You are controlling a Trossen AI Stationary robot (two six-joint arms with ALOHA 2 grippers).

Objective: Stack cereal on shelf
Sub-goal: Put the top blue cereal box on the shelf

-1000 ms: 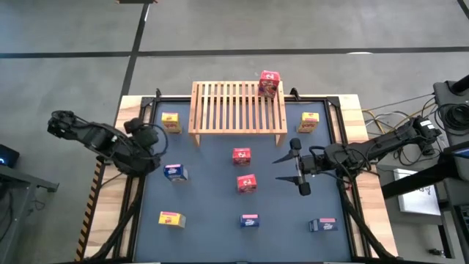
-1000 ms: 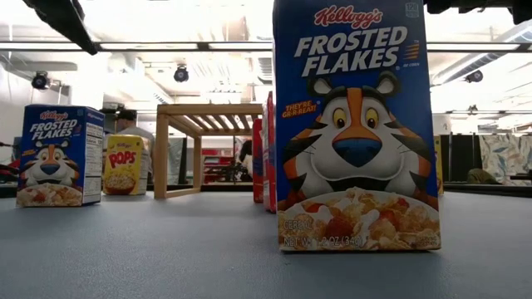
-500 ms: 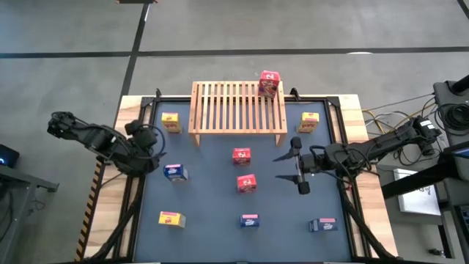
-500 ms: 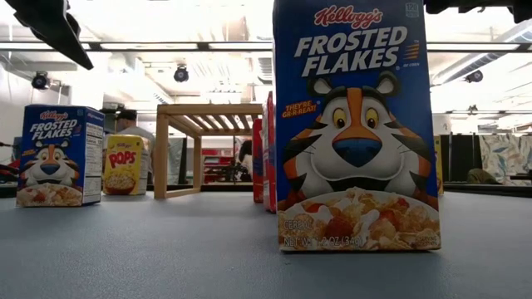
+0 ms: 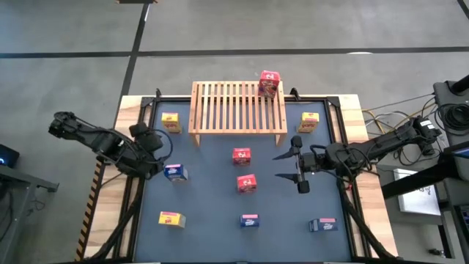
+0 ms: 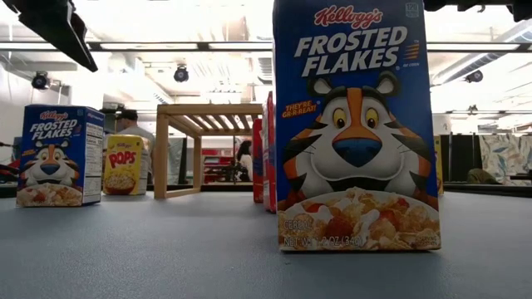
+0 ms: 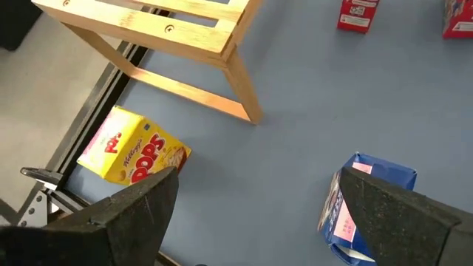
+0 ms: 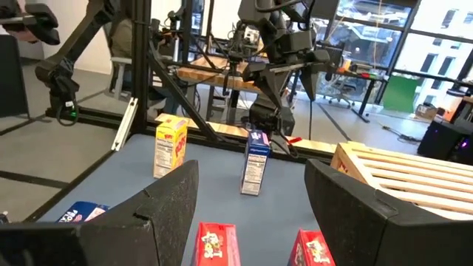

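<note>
The left gripper (image 5: pixel 163 156) hangs near the table's (image 5: pixel 212 209) left edge with its fingers spread wide and empty, just beside a blue Frosted Flakes box (image 5: pixel 175 172). The right gripper (image 5: pixel 287 166) hovers toward the right side with its fingers partly apart and holding nothing, near two red boxes (image 5: pixel 242 155) mid-table. The wooden rack (image 5: pixel 238 108) stands at the far edge with one red box (image 5: pixel 269 83) on its far right corner, while yellow Corn Pops boxes (image 5: pixel 171 122) and other blue boxes (image 5: pixel 249 220) stand scattered on the table.
</note>
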